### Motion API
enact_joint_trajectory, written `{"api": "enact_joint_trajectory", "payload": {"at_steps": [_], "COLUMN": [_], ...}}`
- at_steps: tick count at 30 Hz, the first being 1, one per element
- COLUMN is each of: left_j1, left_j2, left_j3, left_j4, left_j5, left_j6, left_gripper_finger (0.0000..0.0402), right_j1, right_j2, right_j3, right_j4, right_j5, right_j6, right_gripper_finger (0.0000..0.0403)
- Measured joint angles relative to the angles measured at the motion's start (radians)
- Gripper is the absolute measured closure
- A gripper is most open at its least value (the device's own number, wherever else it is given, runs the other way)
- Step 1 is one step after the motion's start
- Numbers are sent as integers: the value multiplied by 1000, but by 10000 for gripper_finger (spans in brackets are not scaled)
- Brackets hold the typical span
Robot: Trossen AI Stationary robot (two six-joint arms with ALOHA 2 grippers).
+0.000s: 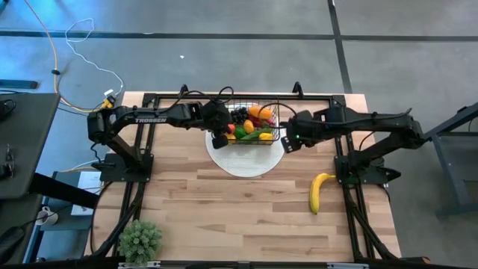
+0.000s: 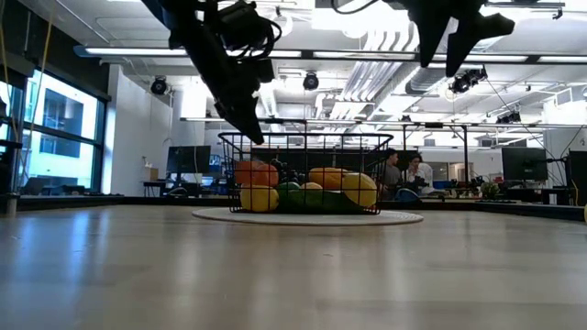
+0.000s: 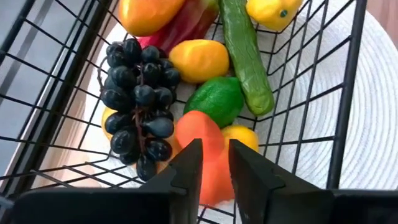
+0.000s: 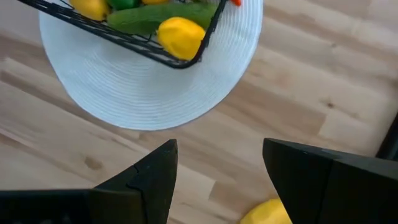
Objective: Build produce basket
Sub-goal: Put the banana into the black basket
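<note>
The black wire basket (image 1: 254, 123) stands on the round white plate (image 1: 246, 161) at the table's far middle. It holds dark grapes (image 3: 137, 106), a lime (image 3: 214, 99), a cucumber (image 3: 245, 56), lemons (image 3: 199, 59) and an orange-red piece (image 3: 199, 134). My left gripper (image 3: 215, 168) hovers over the basket's near-left corner, at rim height in the low view (image 2: 252, 136), fingers a narrow gap apart with nothing between them. My right gripper (image 4: 217, 174) is partly open beside the basket's right end (image 1: 290, 140). A yellow banana (image 1: 320, 192) lies on the table to the near right.
A spiky green potted plant (image 1: 140, 239) stands at the table's near-left corner. Bare wood spreads across the table's near half. The arms' black frames run along both sides of the table. People sit in the room behind the basket (image 2: 404, 174).
</note>
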Motion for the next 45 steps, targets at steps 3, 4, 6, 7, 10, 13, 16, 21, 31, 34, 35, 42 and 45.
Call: {"api": "enact_joint_trajectory", "payload": {"at_steps": [3, 4, 6, 7, 10, 13, 16, 21, 31, 34, 35, 42, 45], "left_j1": [0, 0, 0, 0, 0, 0, 0, 0, 0, 0, 0, 1, 1], "left_j2": [0, 0, 0, 0, 0, 0, 0, 0, 0, 1, 1, 1, 1], "left_j3": [0, 0, 0, 0, 0, 0, 0, 0, 0, 18, 27, 122, 160], "left_j4": [0, 0, 0, 0, 0, 0, 0, 1, 11, 0, 0, 0, 1], "left_j5": [0, 0, -1, -1, -1, -9, -28, -64, -64, -65, -65, -65, -66], "left_j6": [0, 0, 0, 3, 23, 25, 26, 51, 81, 90, 96, 105, 111], "left_gripper_finger": [313, 305, 289, 281, 258, 240, 227, 222, 225, 224, 224, 226, 227], "right_j1": [41, 55, 86, 102, 156, 207, 252, 332, 458, 487, 496, 536, 543], "right_j2": [0, 0, 0, 0, 0, 0, 4, 46, 162, 203, 213, 210, 179], "right_j3": [0, 0, 0, 0, 0, 0, 0, 0, 0, 0, -1, -123, -198], "right_j4": [0, 0, 0, 0, 0, -1, -10, -55, -163, -217, -221, -182, -95], "right_j5": [0, 0, 0, 0, 6, 8, 8, 8, -16, -44, -53, -197, -229], "right_j6": [79, 106, 162, 191, 271, 348, 431, 577, 794, 825, 828, 842, 893], "right_gripper_finger": [187, 187, 187, 187, 187, 187, 187, 187, 187, 187, 187, 187, 187]}}
